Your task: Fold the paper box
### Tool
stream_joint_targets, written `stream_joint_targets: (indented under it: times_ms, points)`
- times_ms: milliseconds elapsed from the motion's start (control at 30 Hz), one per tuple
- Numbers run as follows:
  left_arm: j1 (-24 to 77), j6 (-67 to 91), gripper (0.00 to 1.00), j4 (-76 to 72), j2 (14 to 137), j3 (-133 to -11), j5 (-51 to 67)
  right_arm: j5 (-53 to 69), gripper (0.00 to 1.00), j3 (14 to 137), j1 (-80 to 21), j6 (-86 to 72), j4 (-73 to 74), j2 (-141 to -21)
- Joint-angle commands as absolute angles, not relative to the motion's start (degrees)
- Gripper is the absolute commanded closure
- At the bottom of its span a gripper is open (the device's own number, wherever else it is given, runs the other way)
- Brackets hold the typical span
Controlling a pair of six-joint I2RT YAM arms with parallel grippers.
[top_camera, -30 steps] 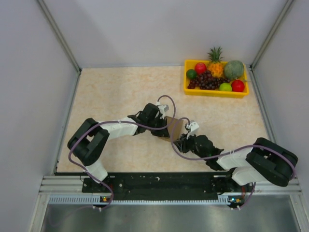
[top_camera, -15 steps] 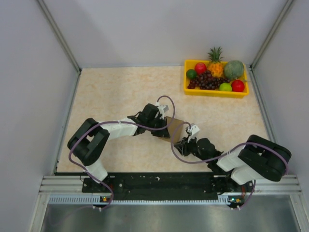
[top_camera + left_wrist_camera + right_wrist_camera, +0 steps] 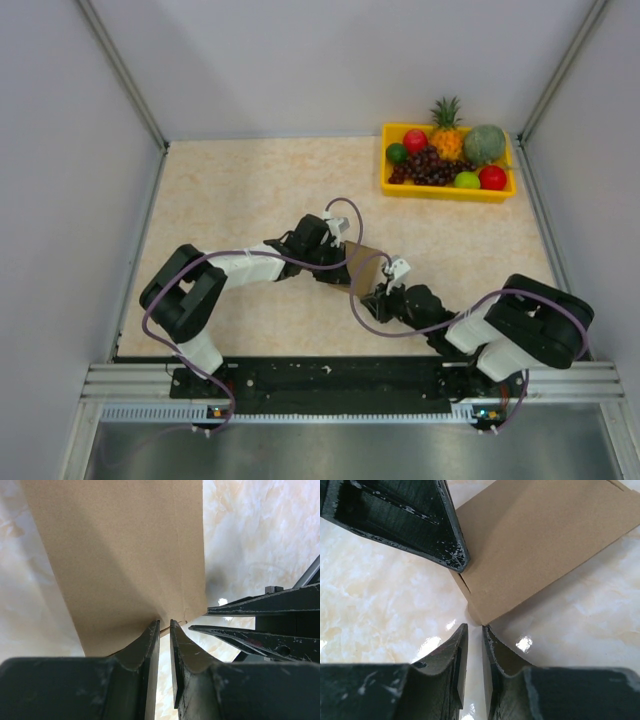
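Left wrist, left gripper (image 3: 163, 624): clenched on the paper box (image 3: 125, 555), at its bottom edge.
Right gripper (image 3: 475, 627): jaws narrow at a box corner; I cannot tell if gripping.
Box place: centre of top view, between the two grippers.
Progress: I judge early; box looks flat, unformed.

In the left wrist view, the plain brown cardboard box (image 3: 125, 555) runs off the top edge, and its near edge dips behind the left gripper (image 3: 165, 626). In the right wrist view, the top and right edges cut it off, and we cannot tell whether the right gripper (image 3: 475, 627) pinches its corner. From above, the left gripper covers part of it, leaving much of its brown face in view.
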State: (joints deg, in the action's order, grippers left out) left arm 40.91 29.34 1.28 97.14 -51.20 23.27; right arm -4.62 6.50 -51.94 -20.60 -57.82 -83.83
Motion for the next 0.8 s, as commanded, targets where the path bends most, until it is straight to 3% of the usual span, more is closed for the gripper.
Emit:
stream_joint_targets:
  times_ms: [0, 67, 233, 567, 767]
  points:
    - [41.31, 26.72, 0.81, 5.98, 97.03, -50.54, 21.98, -4.48, 0.81, 9.14, -51.42, -19.95, -63.80, -85.17]
    - [41.31, 26.46, 0.81, 6.41, 96.94, -50.71, 21.88, -4.31, 0.72, 8.44, -50.63, -20.74, -65.64, -85.43]
    - [41.31, 26.28, 0.81, 6.42, 97.12, -50.54, 22.15, -2.99, 0.71, 8.43, -49.31, -21.09, -66.89, -87.01]
    - [41.31, 25.49, 0.82, 7.56, 97.38, -51.15, 21.71, -1.58, 1.00, 9.84, -49.13, -19.78, -66.36, -87.54]
    - [41.13, 23.21, 0.84, 10.10, 96.95, -51.33, 20.39, -2.19, 1.00, 9.93, -48.96, -17.06, -65.40, -87.19]
